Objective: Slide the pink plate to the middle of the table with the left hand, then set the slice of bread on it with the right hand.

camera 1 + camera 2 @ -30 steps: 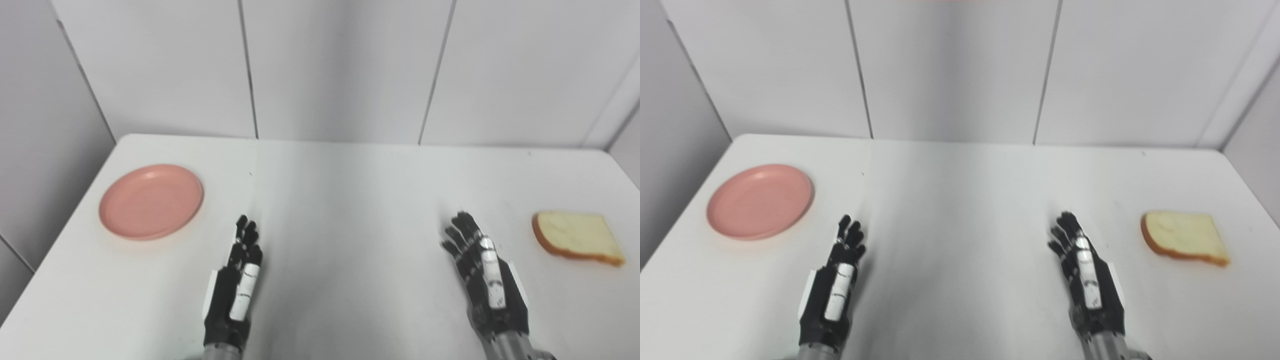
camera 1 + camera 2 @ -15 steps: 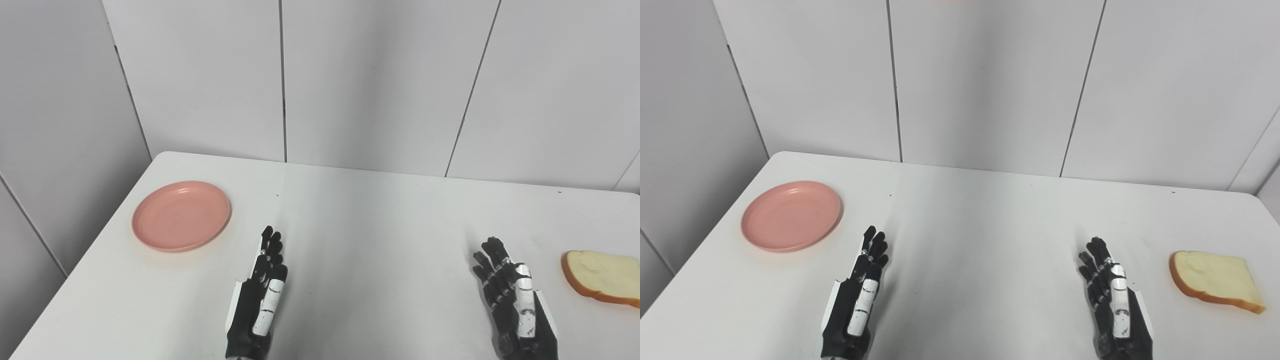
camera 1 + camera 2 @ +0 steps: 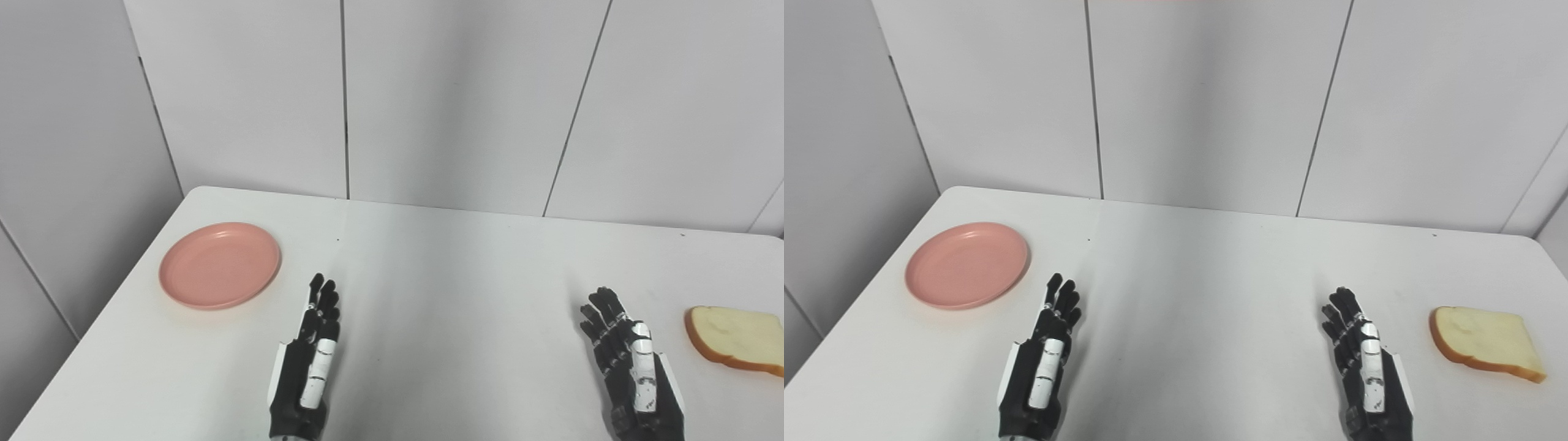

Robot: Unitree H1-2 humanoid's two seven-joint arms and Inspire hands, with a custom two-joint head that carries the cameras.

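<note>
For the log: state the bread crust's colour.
Orange-brown crust on the slice of bread, clearest in the right eye view.

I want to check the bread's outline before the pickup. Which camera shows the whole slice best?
The right eye view: the slice of bread lies fully in frame there, crust edge and all, right of the right robot hand. In the left eye view the slice runs off the picture's right edge.

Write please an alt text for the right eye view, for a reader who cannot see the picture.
Two black robot hands, the left hand and the right hand, are open with fingers apart over a white table, holding nothing. An empty pink plate sits at the table's left side, and a slice of bread lies flat at its right side, each apart from the hands.
</note>
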